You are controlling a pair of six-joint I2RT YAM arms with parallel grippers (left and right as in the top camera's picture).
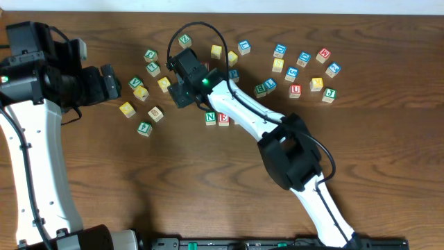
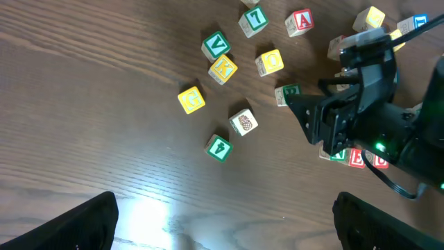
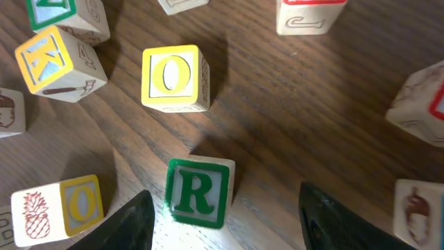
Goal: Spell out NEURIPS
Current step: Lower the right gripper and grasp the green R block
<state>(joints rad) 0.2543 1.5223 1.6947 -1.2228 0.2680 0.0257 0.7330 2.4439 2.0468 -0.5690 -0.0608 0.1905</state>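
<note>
Overhead, surface: a dark brown, wood-grain table point(image 1: 388, 160) fills almost the whole view.
Overhead, room: only a pale strip point(image 1: 333, 2) past the far edge and a black rail point(image 1: 277, 244) along the near edge show. The rest of the room is out of frame.
Overhead, spelled row: the N cube point(image 1: 210, 118) and E cube point(image 1: 223, 118) sit side by side, almost touching, near the table's middle and right beside the right arm's white link.
Overhead, scatter: loose cubes point(image 1: 305, 69) lie across the far half in two groups, one to the right of the row and one to the left.
Overhead, left gripper point(image 1: 114, 82): jaws spread with nothing in them, near the left group.
Overhead, right gripper point(image 1: 179, 95): low over the wood between the two groups. Its own body hides its jaws here.
Left wrist, surface: streaky brown grain with a bright glare patch point(image 2: 149, 215) close to the camera.
Left wrist, end effector: two dark tips at the bottom corners stand wide apart, with only wood between them.
Left wrist, row: N and E peek out behind the right gripper.
Right wrist, R cube point(image 3: 199, 192): green-framed and resting on the wood between the two dark fingers. Wood shows on both sides, so it is released, not pinched.
Right wrist, neighbours: a yellow O cube point(image 3: 170, 75) sits just beyond the R cube, apart from it. A yellow K cube point(image 3: 52, 61) lies far left, and a pineapple cube point(image 3: 59, 208) lies near left.
</note>
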